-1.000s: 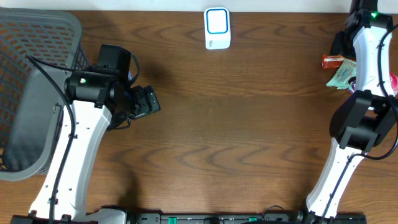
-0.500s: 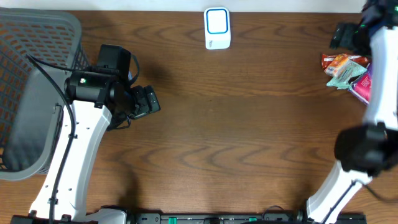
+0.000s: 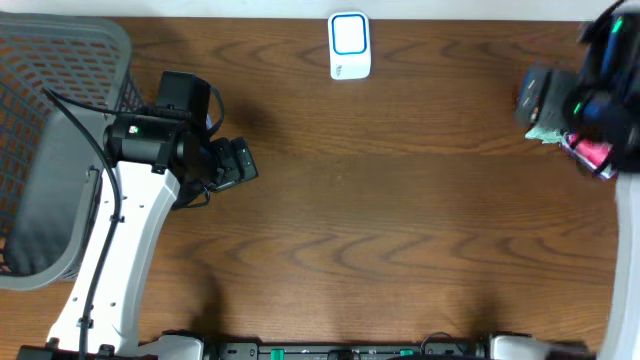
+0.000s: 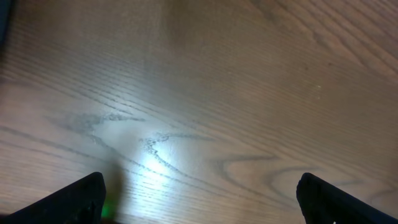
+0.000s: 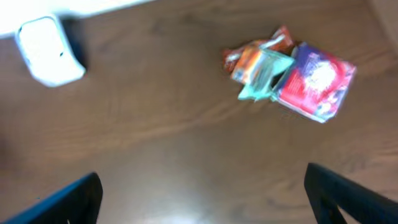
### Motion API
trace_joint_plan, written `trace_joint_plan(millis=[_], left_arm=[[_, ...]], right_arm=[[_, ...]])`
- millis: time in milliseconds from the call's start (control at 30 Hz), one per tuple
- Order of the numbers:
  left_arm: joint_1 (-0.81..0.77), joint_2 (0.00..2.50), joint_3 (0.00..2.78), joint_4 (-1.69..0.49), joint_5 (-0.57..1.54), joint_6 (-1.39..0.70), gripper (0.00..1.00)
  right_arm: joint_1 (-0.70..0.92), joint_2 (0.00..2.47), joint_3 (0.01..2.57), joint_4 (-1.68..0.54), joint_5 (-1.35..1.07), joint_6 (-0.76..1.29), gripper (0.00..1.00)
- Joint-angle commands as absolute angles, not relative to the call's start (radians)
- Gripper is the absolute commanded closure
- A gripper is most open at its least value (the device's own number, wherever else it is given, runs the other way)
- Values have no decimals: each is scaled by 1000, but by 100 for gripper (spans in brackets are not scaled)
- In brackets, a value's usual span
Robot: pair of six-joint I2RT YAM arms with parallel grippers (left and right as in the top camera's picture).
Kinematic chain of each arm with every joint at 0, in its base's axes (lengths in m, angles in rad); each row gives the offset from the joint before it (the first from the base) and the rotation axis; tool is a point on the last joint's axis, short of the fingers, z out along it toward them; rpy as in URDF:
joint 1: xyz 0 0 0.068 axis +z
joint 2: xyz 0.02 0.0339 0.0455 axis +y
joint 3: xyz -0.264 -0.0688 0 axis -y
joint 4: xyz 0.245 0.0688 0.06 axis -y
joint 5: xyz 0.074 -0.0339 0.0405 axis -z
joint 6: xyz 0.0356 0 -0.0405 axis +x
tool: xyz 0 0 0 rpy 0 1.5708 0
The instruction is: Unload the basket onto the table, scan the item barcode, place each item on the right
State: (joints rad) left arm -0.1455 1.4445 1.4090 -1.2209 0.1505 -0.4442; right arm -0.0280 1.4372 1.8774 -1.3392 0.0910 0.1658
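You are seeing the left hand (image 4: 202,202) and the right hand (image 5: 202,202) hanging wide open and empty over the counter (image 4: 249,93), the packets (image 5: 289,71) lying untouched.

One white box-shaped scanner with blue ring (image 3: 349,45). Four packets: red packet, orange packet (image 5: 249,57), teal packet (image 5: 263,76), purple-red packet (image 5: 317,82). One grey mesh plastic basket (image 3: 40,120).
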Motion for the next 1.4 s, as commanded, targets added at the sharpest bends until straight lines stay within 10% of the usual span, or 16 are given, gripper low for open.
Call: trace_joint_plan(millis=[0, 667, 1367], left_arm=[[-142, 1448, 1415, -1223, 141, -438, 2], [-142, 1448, 1415, -1223, 141, -438, 2], [-142, 1448, 1415, -1223, 141, -438, 2]], right_arm=[[43, 1226, 1596, -1259, 48, 141, 1], [131, 213, 942, -1037, 12, 134, 1], [131, 126, 939, -1146, -19, 191, 1]])
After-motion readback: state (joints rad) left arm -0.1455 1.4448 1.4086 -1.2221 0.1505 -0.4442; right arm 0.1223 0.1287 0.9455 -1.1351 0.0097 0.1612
